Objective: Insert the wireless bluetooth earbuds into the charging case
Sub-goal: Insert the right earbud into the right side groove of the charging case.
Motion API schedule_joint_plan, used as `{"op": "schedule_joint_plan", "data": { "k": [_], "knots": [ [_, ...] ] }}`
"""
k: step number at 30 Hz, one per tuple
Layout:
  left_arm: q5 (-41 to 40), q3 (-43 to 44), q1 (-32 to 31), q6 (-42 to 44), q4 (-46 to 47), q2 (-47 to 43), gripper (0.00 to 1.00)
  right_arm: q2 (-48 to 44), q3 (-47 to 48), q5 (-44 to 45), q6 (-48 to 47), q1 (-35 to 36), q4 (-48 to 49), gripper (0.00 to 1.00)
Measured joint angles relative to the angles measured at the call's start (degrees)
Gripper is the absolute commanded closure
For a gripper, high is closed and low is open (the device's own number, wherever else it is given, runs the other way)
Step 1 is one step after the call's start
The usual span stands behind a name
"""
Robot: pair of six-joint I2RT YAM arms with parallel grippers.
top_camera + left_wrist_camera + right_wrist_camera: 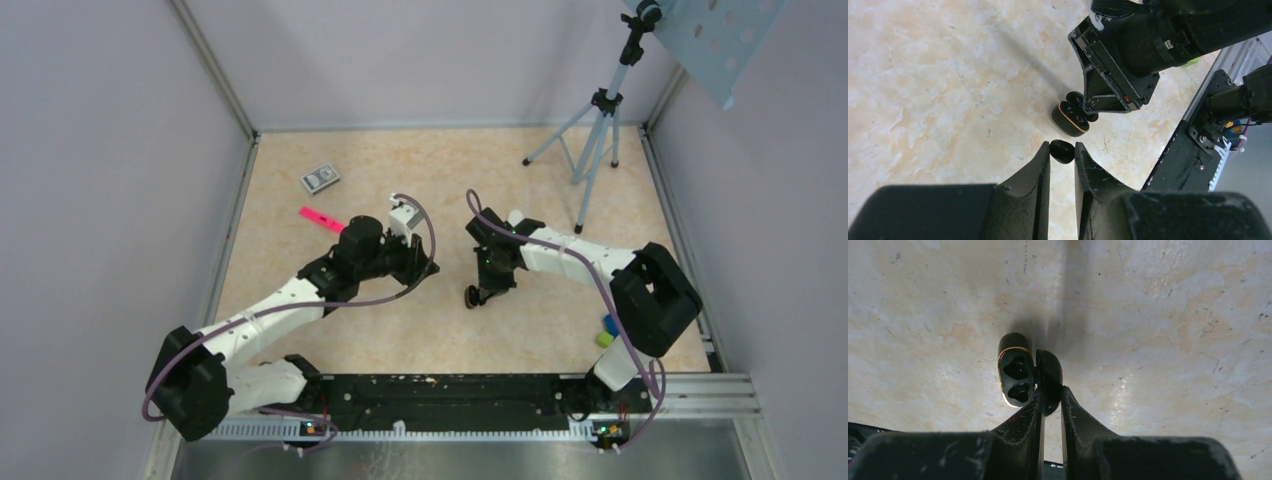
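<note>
The charging case sits hinged open on the desk, with its gold-rimmed base and 2 dark wells showing in the right wrist view. The right gripper is drawn narrow, its jaws pinching the raised lid edge-on. That hold looks meant to anchor the case and keep the lid back, so the wells stay clear for the other arm.

The left gripper is also narrow, clamped on 1 small glossy black earbud held right at its fingertips. The earbud is near the case but apart from it, on the side of the case away from the right gripper. Holding it at the very tips leaves most of its body exposed, which should let it enter a well before the fingers reach the rim. It is well off the desk.

The step in hand appears to be carrying this earbud across to a well. I cannot tell whether either well is already filled, since both read as dark hollows, and no second earbud shows elsewhere.

The next move likely calls for matching the earbud's shape to the well. A slight push off-line could twist the case in its thin lid grip, or squirt the smooth earbud out of the fingertips.
</note>
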Motion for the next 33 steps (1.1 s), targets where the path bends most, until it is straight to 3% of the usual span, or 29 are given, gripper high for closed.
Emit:
{"op": "schedule_joint_plan", "data": {
  "k": [11,20,33],
  "knots": [
    [2.2,-0.2,0.1,-0.7,0.0,0.4,0.91,-1.3,-2.0,-0.9,1.0,0.0,2.2,0.98],
    [12.6,-1.0,0.1,-7.3,8.9,5.3,0.92,-4.9,-1.2,-2.3,1.6,0.7,2.0,0.98],
    [16.3,-2.0,-0.8,-9.7,14.6,8.9,0.93,-4.9,2.7,-3.6,2.0,1.8,0.9,0.98]
  ]
}}
